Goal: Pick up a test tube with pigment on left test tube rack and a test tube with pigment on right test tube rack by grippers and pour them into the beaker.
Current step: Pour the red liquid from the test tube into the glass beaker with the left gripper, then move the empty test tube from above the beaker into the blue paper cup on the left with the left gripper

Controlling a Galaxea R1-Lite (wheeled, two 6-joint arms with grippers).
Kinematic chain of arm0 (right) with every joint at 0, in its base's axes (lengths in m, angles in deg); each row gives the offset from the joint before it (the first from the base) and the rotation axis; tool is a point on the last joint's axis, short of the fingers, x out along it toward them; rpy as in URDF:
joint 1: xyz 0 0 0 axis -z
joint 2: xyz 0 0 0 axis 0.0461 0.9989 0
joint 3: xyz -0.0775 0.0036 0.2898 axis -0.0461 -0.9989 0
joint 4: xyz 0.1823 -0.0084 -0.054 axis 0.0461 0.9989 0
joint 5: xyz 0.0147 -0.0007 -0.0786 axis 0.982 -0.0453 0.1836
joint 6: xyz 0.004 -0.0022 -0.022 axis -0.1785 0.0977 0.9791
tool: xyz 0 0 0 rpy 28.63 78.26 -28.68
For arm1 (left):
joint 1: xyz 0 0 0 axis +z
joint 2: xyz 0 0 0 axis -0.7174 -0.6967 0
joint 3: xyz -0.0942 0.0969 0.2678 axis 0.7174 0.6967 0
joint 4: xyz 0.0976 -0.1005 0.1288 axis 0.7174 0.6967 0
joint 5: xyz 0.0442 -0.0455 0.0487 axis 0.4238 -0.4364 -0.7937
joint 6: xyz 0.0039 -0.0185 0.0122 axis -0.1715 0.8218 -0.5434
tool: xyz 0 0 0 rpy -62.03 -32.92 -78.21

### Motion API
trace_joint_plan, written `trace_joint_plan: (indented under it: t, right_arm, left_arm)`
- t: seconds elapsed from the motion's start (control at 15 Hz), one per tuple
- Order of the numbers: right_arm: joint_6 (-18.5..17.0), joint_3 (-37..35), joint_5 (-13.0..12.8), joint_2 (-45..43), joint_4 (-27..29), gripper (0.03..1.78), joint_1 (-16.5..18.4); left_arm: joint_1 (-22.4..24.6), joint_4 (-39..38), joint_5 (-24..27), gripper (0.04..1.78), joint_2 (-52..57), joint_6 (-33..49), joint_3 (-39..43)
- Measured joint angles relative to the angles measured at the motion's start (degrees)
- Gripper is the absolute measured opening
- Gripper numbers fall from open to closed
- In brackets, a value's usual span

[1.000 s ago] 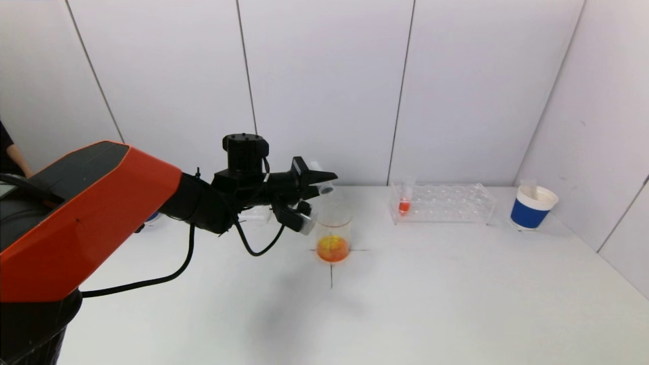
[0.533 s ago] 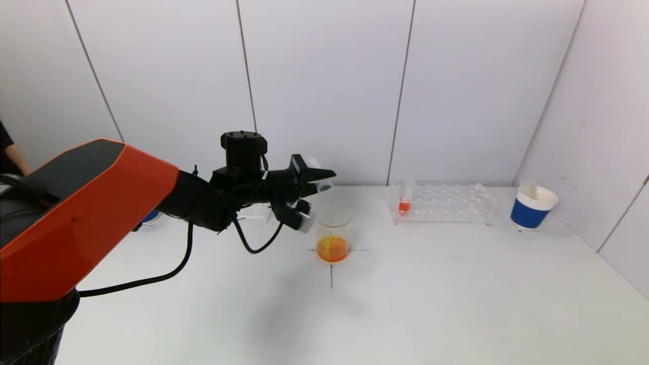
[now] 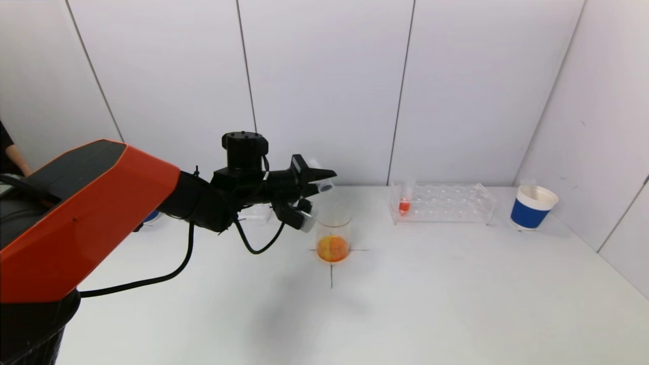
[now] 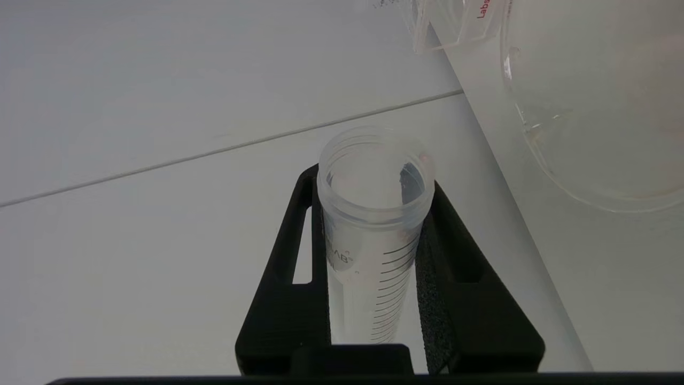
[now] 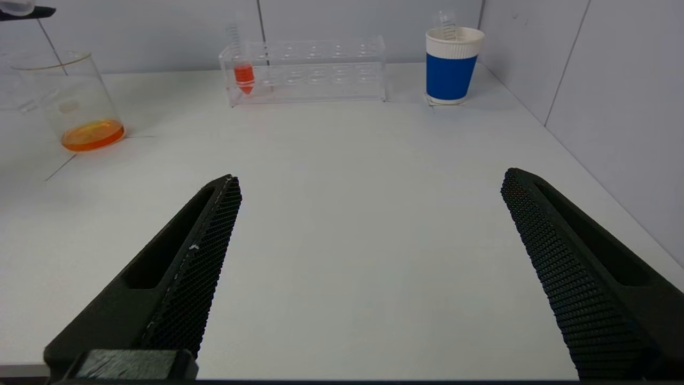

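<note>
The left gripper [image 3: 315,183] is clenching an emptied test tube [image 4: 374,224], tipped mouth-outward, with the beaker [image 3: 333,235] of orange pigment just below to catch drips. The right gripper [image 5: 368,267] is gaping wide; its red-filled tube [image 5: 244,75] is waiting far ahead in the rack [image 5: 320,69].

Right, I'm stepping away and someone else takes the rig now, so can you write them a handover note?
Left gripper: shut on an emptied test tube, held tilted above and beside the beaker.
Right gripper: open, parked well above the table, holding nothing.
The beaker sits on the cross mark with orange liquid in it.
The right test tube rack holds one tube of red pigment.
A blue paper cup stands beyond that rack.
Done: left tube poured.
Left: dispose of the empty tube, then pick and pour the red one.
</note>
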Motion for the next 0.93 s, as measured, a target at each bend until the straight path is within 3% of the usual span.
trace_joint_plan:
  t: [0.2, 0.47, 0.93]
  right_arm:
    - [0.0, 0.0, 0.02, 0.0, 0.02, 1.77, 0.0]
    - [0.0, 0.0, 0.0, 0.0, 0.02, 1.77, 0.01]
    - [0.02, 0.0, 0.02, 0.0, 0.0, 1.77, 0.01]
  left_arm:
    - [-1.21, -5.96, -1.21, 0.47, 0.11, 10.51, 0.2]
    - [-1.84, -15.77, -7.91, 0.47, 0.52, 25.44, 0.3]
    - [-1.93, -15.21, -25.3, 0.47, 5.49, 44.87, -0.3]
